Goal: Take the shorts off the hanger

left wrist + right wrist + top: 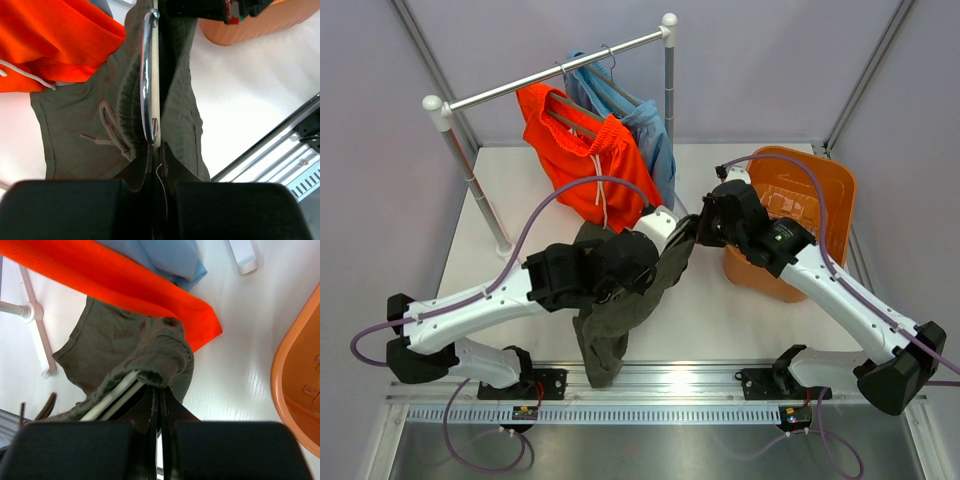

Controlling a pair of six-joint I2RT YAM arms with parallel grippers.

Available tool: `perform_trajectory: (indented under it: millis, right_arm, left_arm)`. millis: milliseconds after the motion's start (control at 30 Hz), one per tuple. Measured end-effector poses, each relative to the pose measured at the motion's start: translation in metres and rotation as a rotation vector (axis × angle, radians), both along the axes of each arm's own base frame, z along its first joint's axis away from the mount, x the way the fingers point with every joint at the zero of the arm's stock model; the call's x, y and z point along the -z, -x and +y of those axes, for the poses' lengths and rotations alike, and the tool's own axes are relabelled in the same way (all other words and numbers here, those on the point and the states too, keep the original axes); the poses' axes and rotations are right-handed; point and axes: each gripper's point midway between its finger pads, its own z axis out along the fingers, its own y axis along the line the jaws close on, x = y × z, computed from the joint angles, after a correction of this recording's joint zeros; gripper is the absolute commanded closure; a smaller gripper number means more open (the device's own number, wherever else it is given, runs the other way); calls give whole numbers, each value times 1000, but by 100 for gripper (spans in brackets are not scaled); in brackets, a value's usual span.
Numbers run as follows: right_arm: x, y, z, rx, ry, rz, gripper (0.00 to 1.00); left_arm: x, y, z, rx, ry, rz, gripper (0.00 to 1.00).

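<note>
Top external: olive shorts point(620, 310) long axis far-to-near; left gripper point(670, 232) clamped on hanger, right gripper point(696, 236) clamped on far end.

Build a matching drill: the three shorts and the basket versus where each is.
1 dark olive-green cloth shorts
2 bright orange cloth shorts
3 light blue cloth shorts
4 orange plastic basket

A on white table, right side
B on metal rail, rearmost
C off rail, pinched by right gripper, hanger held by left gripper
D on rail, front garment

Pairs: 1-C, 2-D, 3-B, 4-A
</note>
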Motion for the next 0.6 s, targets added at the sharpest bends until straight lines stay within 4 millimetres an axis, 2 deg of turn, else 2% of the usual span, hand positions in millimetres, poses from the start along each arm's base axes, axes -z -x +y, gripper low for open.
perform_trajectory:
  millis: [133, 367, 600]
  right_arm:
    - [6, -11, -5, 30, 16, 21, 100]
    - [20, -35, -38, 131, 51, 53, 100]
    - [18, -28, -31, 78, 25, 50, 100]
  left_arm:
    - [-5, 4, 6, 9, 22, -5, 100]
    - [-17, 21, 19, 61, 68, -6, 100]
    - [-38, 17, 27, 33, 141, -56, 100]
